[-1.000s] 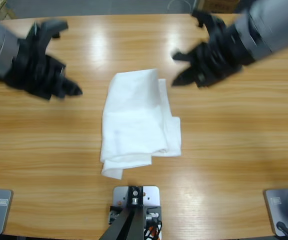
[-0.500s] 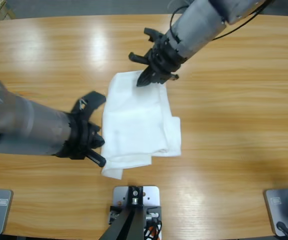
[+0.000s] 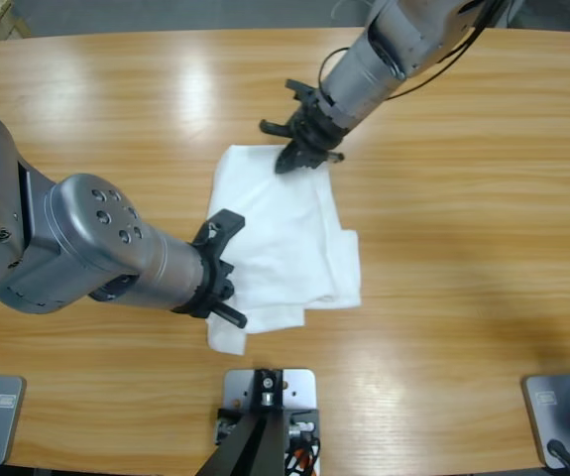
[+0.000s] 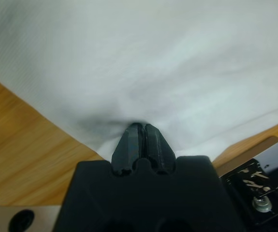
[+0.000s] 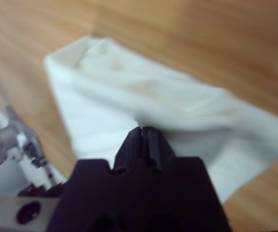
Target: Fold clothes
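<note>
High view: folded clothes [image 3: 285, 238] on desk [image 3: 463, 248].
Left gripper [image 3: 227, 288] and right gripper [image 3: 299, 159] both press on its fabric, jaws closed.

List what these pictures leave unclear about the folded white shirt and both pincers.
- Folded white fabric T-shirt: printed mark and neck label unseen in any view, folded under.
- Left pincer: high view hides its tips beneath the arm; whether cloth is pinched is unclear.
- Right pincer: wrist view blurred; grip on the shirt uncertain.

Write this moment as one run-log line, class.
left gripper: shut, pressing on T-shirt, near edge | right gripper: shut, pressing on T-shirt, far edge | T-shirt: folded, on table
</note>
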### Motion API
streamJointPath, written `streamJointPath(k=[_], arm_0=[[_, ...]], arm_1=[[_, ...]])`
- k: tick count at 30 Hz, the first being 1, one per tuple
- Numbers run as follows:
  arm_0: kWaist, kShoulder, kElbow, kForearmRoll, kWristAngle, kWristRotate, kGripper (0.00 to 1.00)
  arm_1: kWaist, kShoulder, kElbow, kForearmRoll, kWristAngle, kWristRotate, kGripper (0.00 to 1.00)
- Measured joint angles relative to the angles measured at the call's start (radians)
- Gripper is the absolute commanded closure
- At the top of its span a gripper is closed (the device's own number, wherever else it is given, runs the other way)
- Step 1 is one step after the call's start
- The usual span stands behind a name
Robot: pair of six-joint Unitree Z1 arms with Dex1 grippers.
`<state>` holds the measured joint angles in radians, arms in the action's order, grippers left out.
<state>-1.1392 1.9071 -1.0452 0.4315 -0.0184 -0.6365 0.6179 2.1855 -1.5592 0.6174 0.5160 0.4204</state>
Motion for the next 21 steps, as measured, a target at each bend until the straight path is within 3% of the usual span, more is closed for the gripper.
streamJointPath(k=[14, 17, 21], arm_0=[[0.002, 0.011, -0.005, -0.048, -0.038, 0.001, 1.0], [0.027, -0.034, -0.023, -0.034, -0.035, 0.029, 1.0], [0.127, -0.147, -0.119, 0.043, -0.019, 0.085, 1.0]], arm_1=[[-0.068, 0.0, -0.011, 0.034, -0.096, -0.101, 1.0], [-0.073, -0.084, -0.026, 0.087, -0.096, -0.137, 1.0], [-0.014, -0.26, 0.028, 0.13, -0.08, -0.14, 1.0]])
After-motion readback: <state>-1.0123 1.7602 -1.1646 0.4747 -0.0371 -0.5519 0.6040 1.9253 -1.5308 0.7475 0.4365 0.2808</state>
